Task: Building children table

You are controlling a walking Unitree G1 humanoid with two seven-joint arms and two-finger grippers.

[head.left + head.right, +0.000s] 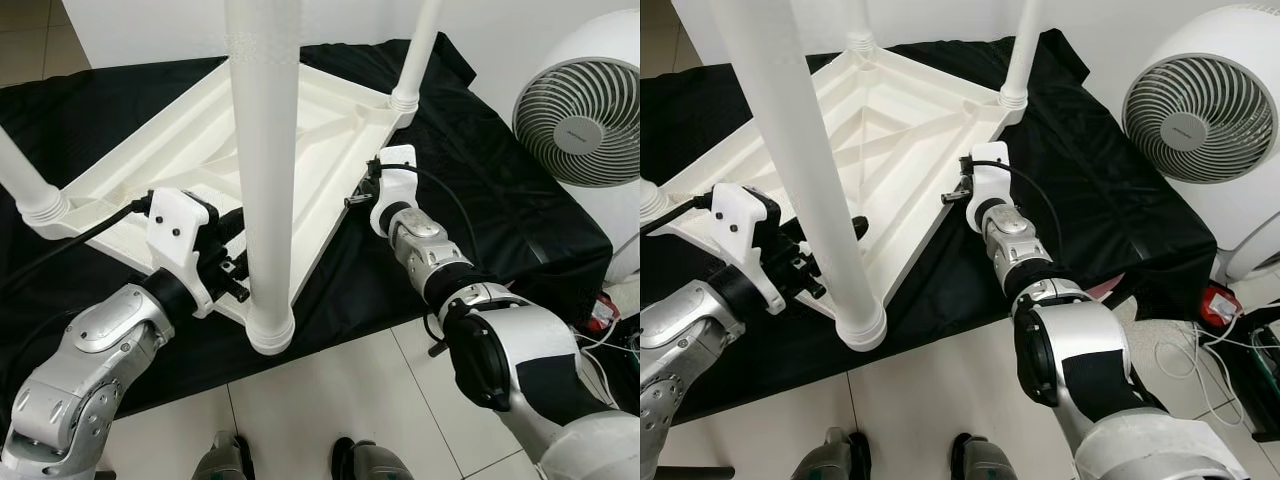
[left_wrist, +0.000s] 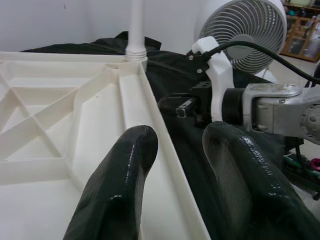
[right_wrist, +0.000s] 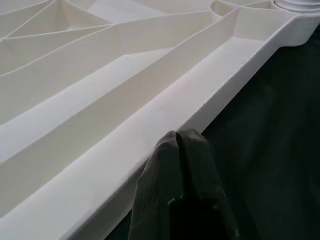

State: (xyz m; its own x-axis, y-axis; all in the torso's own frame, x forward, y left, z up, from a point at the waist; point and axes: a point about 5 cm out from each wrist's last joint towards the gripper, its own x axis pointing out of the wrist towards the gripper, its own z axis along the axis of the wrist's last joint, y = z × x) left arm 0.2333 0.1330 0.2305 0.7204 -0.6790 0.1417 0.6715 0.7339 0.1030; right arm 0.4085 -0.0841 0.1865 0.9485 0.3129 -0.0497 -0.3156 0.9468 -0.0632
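1. The white children's table [image 1: 200, 150] lies upside down on a black cloth [image 1: 500, 200] spread over a work table, ribbed underside up, so the legs can go in from above.
2. Legs stand upright in its corners; the near leg [image 1: 262, 150] rises right in front of the camera.
3. The left gripper [image 2: 175, 190] sits above the near rim beside that leg, fingers apart with nothing between them, not clamped. I'd say it's set to steady the top.
4. The right gripper [image 3: 180, 165] rests against the right-hand rim, fingers pressed together, nothing held; it looks like a brace from the side.
5. A white fan [image 1: 580, 110] stands at the right, cables [image 1: 1200, 350] trail on the tiles nearby, and the near leg crowds the left arm's reach.
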